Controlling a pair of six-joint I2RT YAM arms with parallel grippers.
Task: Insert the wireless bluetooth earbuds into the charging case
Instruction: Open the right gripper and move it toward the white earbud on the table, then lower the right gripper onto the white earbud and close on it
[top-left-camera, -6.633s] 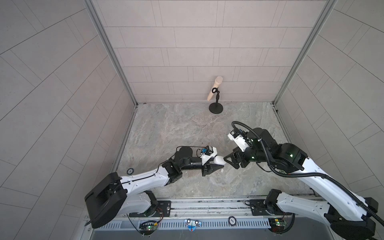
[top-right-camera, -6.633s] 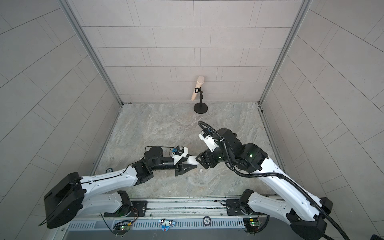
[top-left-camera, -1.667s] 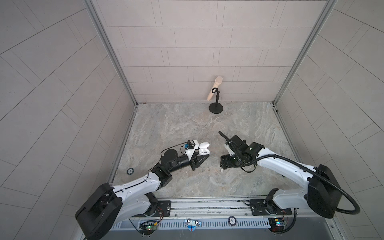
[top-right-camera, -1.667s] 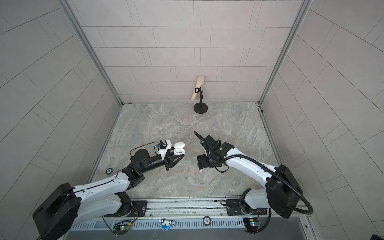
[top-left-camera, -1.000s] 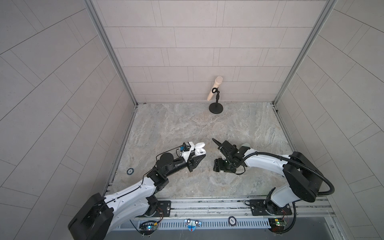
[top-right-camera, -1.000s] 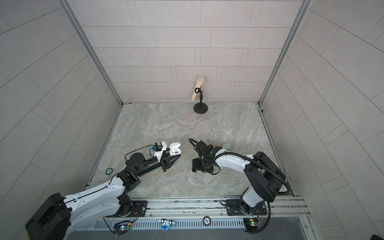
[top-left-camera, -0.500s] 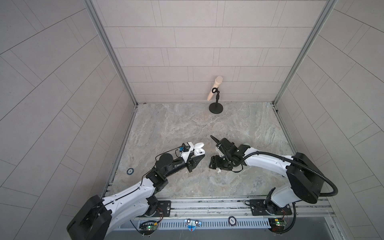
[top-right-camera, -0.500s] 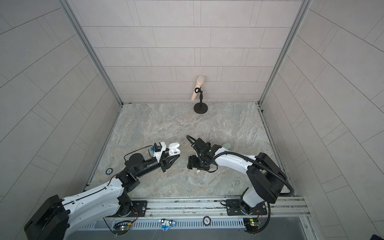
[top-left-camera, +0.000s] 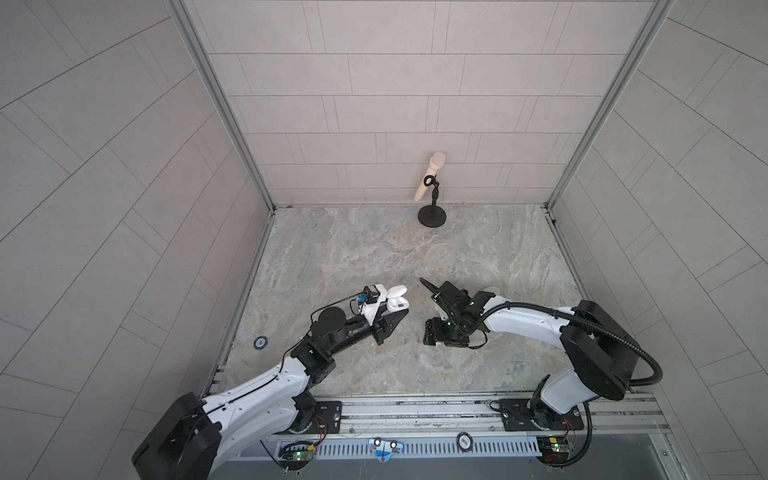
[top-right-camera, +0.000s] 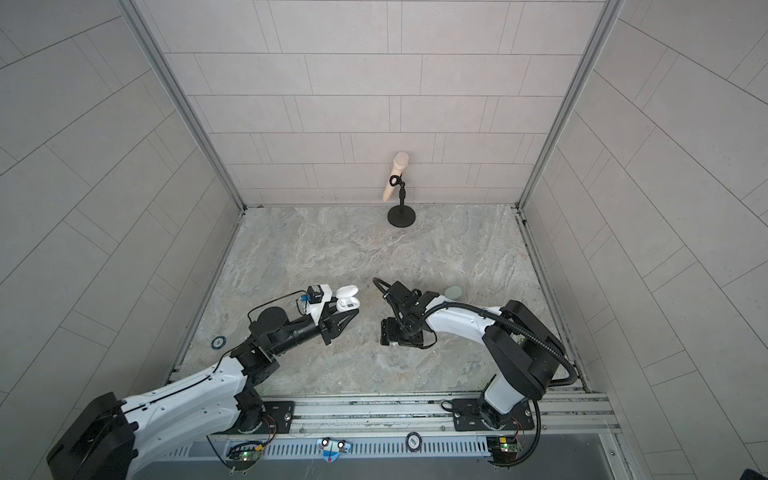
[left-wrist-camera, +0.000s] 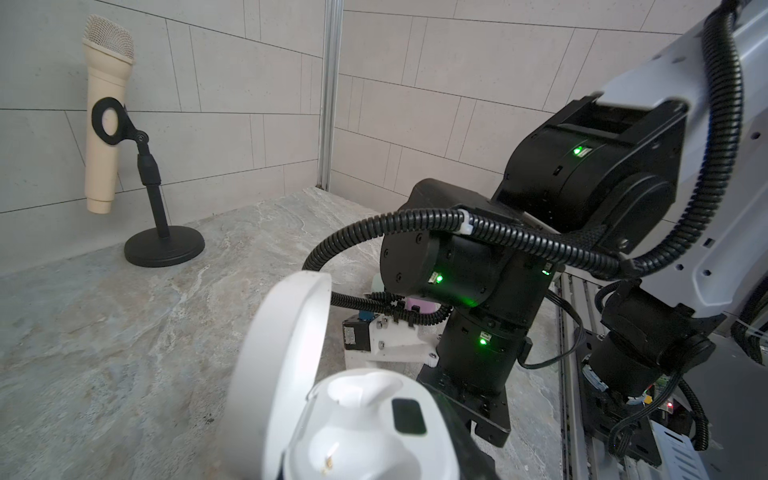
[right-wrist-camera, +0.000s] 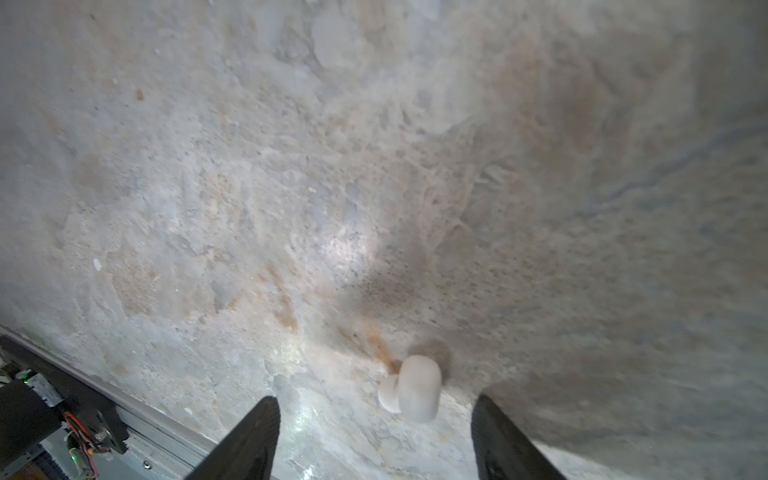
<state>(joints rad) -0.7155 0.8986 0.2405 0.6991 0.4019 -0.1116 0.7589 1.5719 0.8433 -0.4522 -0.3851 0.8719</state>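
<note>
Right end effector (right-wrist-camera: 374, 401) lowered, spread around white earbud (right-wrist-camera: 413, 388), left end effector (top-left-camera: 399, 320) clamping charging case (left-wrist-camera: 357, 432) (lid open)

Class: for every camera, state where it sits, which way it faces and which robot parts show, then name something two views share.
Top views: overhead at the front, looking down on the table; left arm, right arm, left gripper and right gripper show.
Left wrist: on the left arm, facing the back wall; the held charging case and the right arm show.
Right wrist: on the right arm, looking down at the table; open fingertips either side of a white earbud.
Shared: microphone, in both top views and left wrist view.
</note>
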